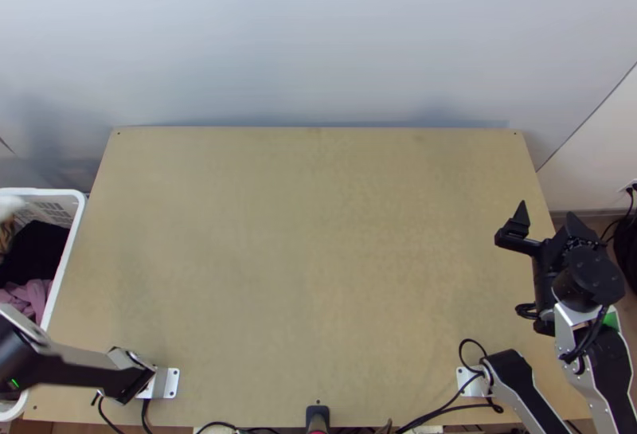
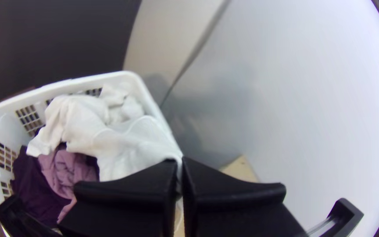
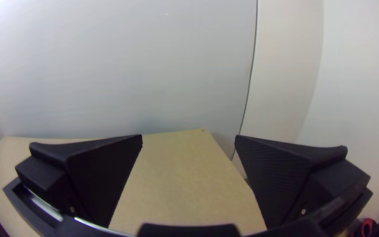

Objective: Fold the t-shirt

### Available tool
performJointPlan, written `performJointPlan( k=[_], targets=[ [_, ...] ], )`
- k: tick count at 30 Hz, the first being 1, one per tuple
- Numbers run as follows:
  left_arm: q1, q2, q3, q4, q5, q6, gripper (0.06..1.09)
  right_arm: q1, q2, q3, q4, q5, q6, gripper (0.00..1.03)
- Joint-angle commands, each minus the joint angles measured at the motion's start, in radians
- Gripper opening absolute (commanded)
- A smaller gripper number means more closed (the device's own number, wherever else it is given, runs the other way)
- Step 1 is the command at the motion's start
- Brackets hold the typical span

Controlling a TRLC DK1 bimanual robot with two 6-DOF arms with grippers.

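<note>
The left gripper (image 2: 179,164), with its two wide flat black fingers drawn together, pinches one end of a crumpled white fabric garment (image 2: 121,142), most likely the t-shirt to be folded. The garment is at the white plastic laundry basket (image 2: 123,77), which stands beside the table's left edge. From the fingertips it trails over the basket's opening, bunched and twisted, with its loose end above a dark purple cloth (image 2: 33,188) and a mauve-pink cloth (image 2: 69,169). Which part of the garment is gripped cannot be told. Such a narrow hold on one end seems meant to draw a single piece out of the pile and leave the other cloths behind.

The right gripper (image 1: 548,220) is spread wide, with nothing between its fingers, and is placed by the right edge of the light wooden table (image 1: 318,235). That place probably keeps it out of the left arm's way while leaving it ready to take a second hold.

The step in hand looks like fetching the t-shirt; no fold is made. The next move calls for lifting it past the basket's rim and bringing it in over the table's left edge, to be laid down and spread. The trailing end could catch on the rim, or a cloth underneath could come along.
</note>
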Motion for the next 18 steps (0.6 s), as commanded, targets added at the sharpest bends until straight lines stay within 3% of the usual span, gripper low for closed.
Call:
performJointPlan(
  k=[1, 4, 9, 14, 18],
  targets=[
    [-0.331, -0.311, 0.015, -0.038, 0.054, -0.006, 0.10, 0.003, 0.002, 0.020, -0.028, 0.001, 0.003, 0.98],
    [-0.581, -0.371, 0.007, -0.073, 0.025, -0.023, 0.10, 0.006, -0.002, 0.031, -0.055, 0.001, 0.003, 0.98],
    [-1.043, -0.375, -0.013, -0.093, -0.133, -0.082, 0.10, 0.003, 0.005, 0.051, -0.077, 0.009, 0.003, 0.98],
    [-1.425, -0.294, -0.062, -0.053, -0.251, -0.135, 0.10, -0.011, 0.035, 0.088, -0.084, 0.027, 0.003, 0.98],
    [-1.649, -0.164, -0.018, -0.002, -0.288, -0.133, 0.10, -0.037, 0.046, 0.112, -0.086, 0.032, 0.009, 0.98]
  ],
)
